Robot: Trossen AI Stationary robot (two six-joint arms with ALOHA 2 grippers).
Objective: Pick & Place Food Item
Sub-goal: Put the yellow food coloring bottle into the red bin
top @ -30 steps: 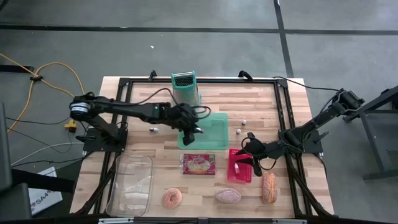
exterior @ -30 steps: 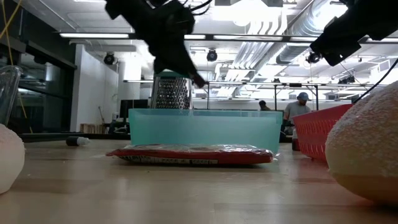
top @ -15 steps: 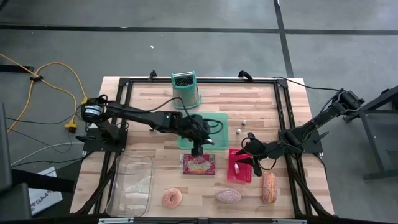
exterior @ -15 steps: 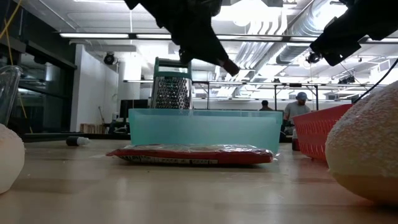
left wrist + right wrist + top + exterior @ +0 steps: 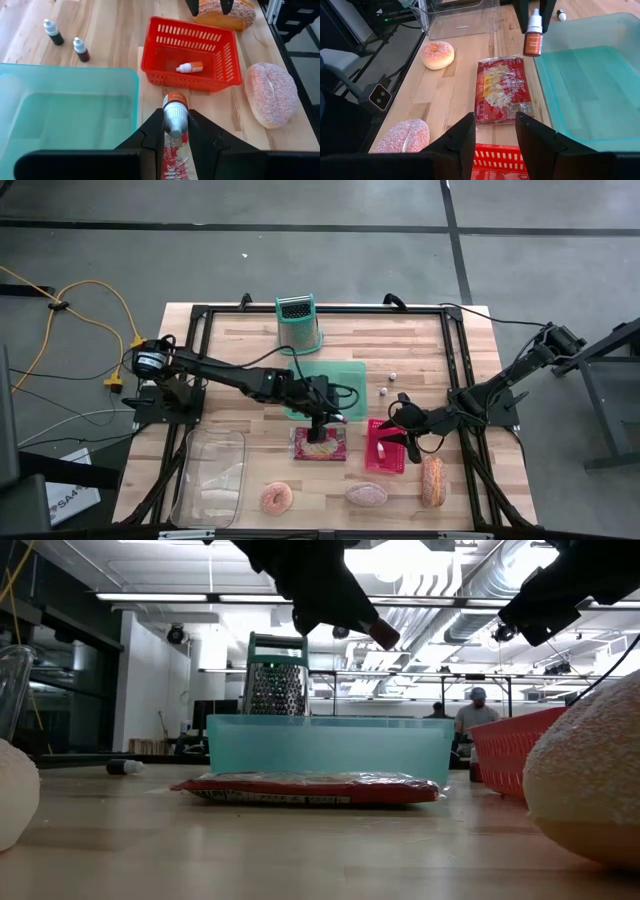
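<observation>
From above, the left gripper (image 5: 330, 420) hangs over the packet (image 5: 319, 444), just short of the red basket (image 5: 388, 448). Left wrist: fingers (image 5: 152, 134) pinch a small bottle (image 5: 175, 111), its long axis aimed at the basket ahead. Right wrist: the right gripper (image 5: 495, 131), slightly parted and empty, waits above the basket.

The left arm is stretched out above the table (image 5: 220, 330), its left gripper (image 5: 328, 420) clamped with fingers (image 5: 152, 137) pinched, while the right gripper (image 5: 392, 435) is held slightly parted.
</observation>
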